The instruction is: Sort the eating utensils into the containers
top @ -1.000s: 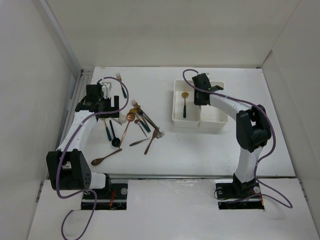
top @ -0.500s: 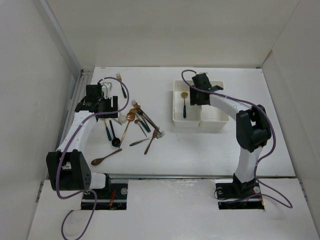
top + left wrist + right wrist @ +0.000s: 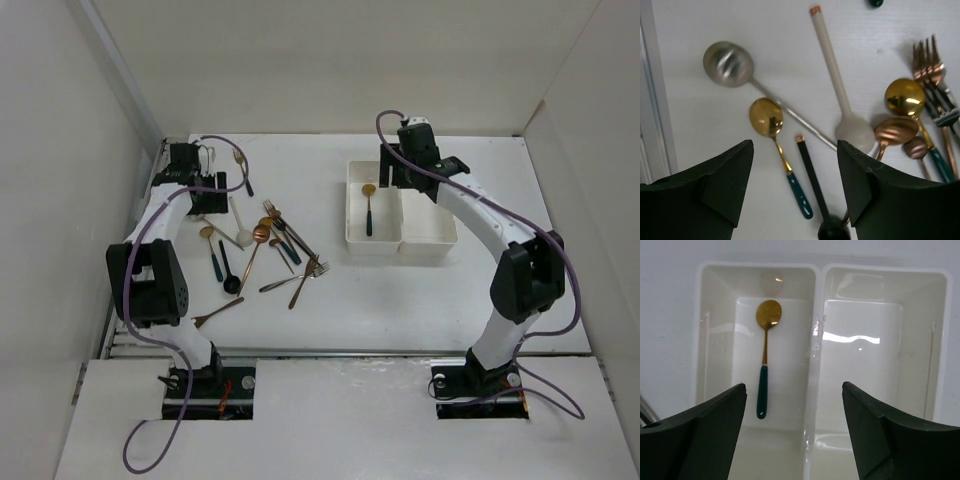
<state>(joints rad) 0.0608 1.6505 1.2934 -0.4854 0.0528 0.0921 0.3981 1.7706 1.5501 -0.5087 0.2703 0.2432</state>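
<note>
Sorting cutlery: 1 spoon binned, both grippers empty

Above the 2 joined white bins [image 3: 815,330], the right gripper [image 3: 794,387] hangs with its fingers spread wide and nothing between them. 1 green-handled gold spoon [image 3: 765,355] lies lengthwise in the left bin, its bowl toward the far end.

The left gripper [image 3: 794,150] hovers over the far left of the table [image 3: 400,300], fingers apart and gripping nothing. Below it lie a silver spoon [image 3: 729,64], a teal-handled gold spoon [image 3: 767,117], a black-handled spoon [image 3: 812,185] and a white spoon [image 3: 855,131], whose bowl meets the end of the silver spoon's handle. To their right, more gold and copper spoons [image 3: 896,130] and copper forks [image 3: 926,60] overlap in a heap. Nearer the arm bases, apart from that heap, lies what looks like a brown wooden spoon [image 3: 218,314].
</note>
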